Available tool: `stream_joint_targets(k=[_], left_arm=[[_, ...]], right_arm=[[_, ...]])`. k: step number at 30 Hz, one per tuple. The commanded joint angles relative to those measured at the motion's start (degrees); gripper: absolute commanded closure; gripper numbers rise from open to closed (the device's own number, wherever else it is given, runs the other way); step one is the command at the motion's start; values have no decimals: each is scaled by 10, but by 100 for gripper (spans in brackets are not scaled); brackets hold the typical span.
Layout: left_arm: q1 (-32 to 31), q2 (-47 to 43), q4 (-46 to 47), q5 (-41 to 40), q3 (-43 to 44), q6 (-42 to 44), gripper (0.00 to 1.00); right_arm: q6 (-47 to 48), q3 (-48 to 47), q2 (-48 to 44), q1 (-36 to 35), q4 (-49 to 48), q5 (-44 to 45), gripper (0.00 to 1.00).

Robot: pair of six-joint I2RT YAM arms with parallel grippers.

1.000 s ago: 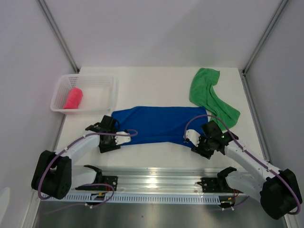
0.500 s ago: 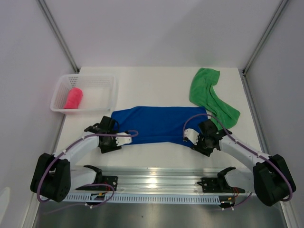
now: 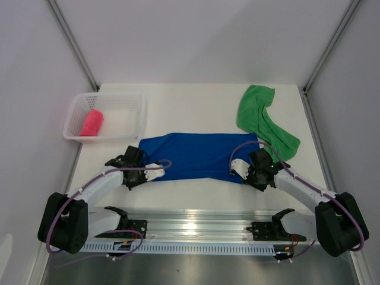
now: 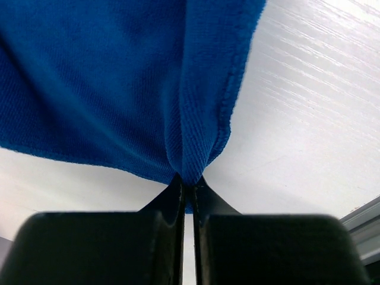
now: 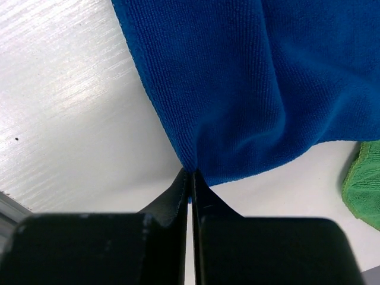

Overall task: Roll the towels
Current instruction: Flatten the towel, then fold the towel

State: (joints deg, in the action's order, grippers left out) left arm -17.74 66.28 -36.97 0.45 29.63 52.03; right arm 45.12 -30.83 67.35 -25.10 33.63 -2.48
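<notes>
We note left gripper (image 4: pixel 187 181) and right gripper (image 5: pixel 190 176) both pinched closed on blue towel (image 3: pixel 196 155) hem, cloth spreading beyond fingertips.

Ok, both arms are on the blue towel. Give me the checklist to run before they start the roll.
1. Left pincer shut on the blue towel, left end of its near edge: ok.
2. Right pincer shut on the right end of that edge: ok.
3. Blue towel spread out between the two grips: ok.
4. Green towel apart from the blue one: cannot tell; it lies right by the far right corner.
5. Pink towel rolled and in the basket, out of the way: ok.
</notes>
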Motion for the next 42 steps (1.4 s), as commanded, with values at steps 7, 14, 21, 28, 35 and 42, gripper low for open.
stream_joint_targets(k=[7, 14, 21, 28, 35, 42], left_arm=[[45, -72, -104, 64, 34, -47, 99], [46, -116, -207, 68, 75, -35, 99], [45, -151, -331, 79, 106, 9, 99], [36, -145, -449, 125, 167, 33, 97], [35, -121, -406, 119, 162, 56, 96], [74, -15, -297, 81, 178, 76, 93]], right_arm=[[26, -42, -41, 2, 190, -27, 100], [40, -98, -83, 5, 299, -53, 100], [38, -179, -79, 0, 447, -46, 100], [-8, -225, -83, -19, 536, -85, 100], [11, -220, -48, -28, 496, -89, 100], [44, -244, 22, 33, 303, 7, 100]])
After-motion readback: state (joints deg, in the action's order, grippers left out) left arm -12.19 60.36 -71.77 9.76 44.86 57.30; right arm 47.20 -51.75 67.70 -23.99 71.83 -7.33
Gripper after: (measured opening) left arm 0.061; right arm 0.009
